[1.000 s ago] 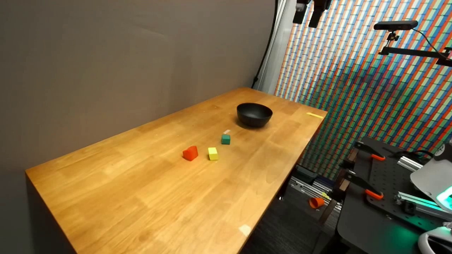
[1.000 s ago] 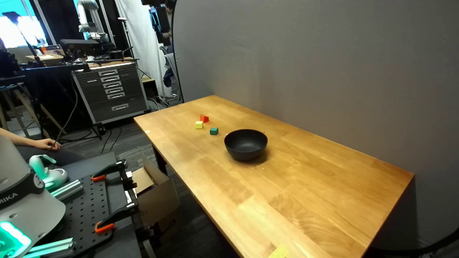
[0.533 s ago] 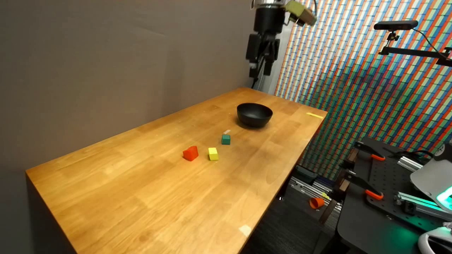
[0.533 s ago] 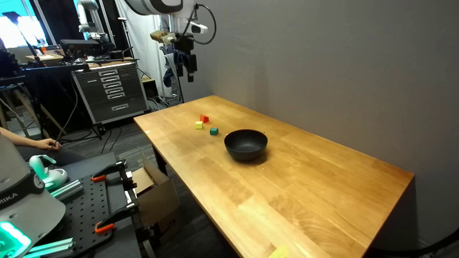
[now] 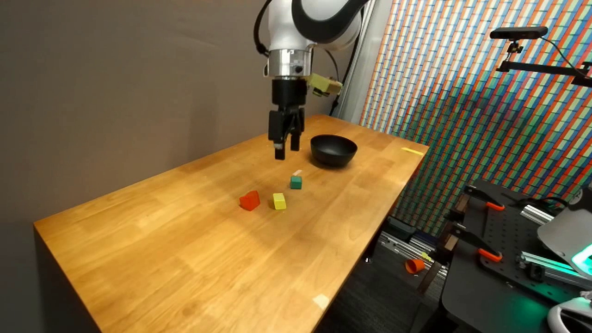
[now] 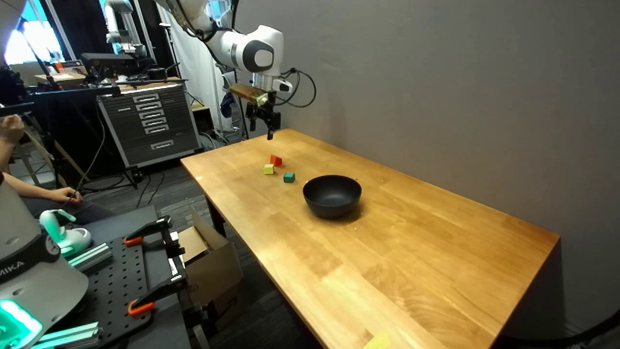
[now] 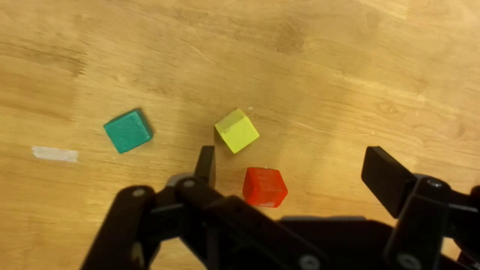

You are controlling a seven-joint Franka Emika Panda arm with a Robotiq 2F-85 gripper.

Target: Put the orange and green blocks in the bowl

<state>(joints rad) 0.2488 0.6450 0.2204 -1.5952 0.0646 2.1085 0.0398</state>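
Between the long edges of the bench (image 5: 203, 259) lie the green block (image 5: 296, 183), nearer the bowl (image 5: 333, 151), and the orange-red block (image 5: 249, 201), farther from it; above, the gripper (image 5: 287, 151) holds nothing, its jaws spread wide — presumably to straddle either.

Bowl (image 5: 333, 158) black, tool (image 7: 289, 161) black — green block (image 7: 128, 131), red-orange block (image 7: 265, 187), yellow block (image 7: 237, 132). Worktop (image 5: 208, 249) honey-brown, wood-grained — yellow tape (image 5: 412, 151) near one corner.
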